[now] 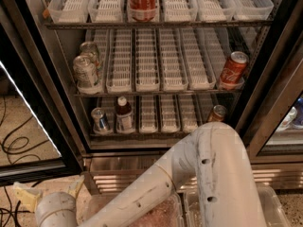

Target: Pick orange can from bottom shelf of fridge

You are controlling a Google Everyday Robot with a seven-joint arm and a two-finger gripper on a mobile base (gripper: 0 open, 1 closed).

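**Yet to reach for the orange can**

Holds the gripper [47, 194] low, fingers [21, 196] spread and empty. Up and well right of the fingers: the orange can [218, 113], upright at the right end of the bottom shelf [142, 134] of the fridge [123, 167], partly masked by the folded arm [213, 174], probably tucked to clear the doorway.

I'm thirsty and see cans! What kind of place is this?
Probably a shop or office kitchen: a tall display fridge, slotted tray shelves, drinks like the orange can on the bottom shelf. The gripper is in view at the lower left, open.
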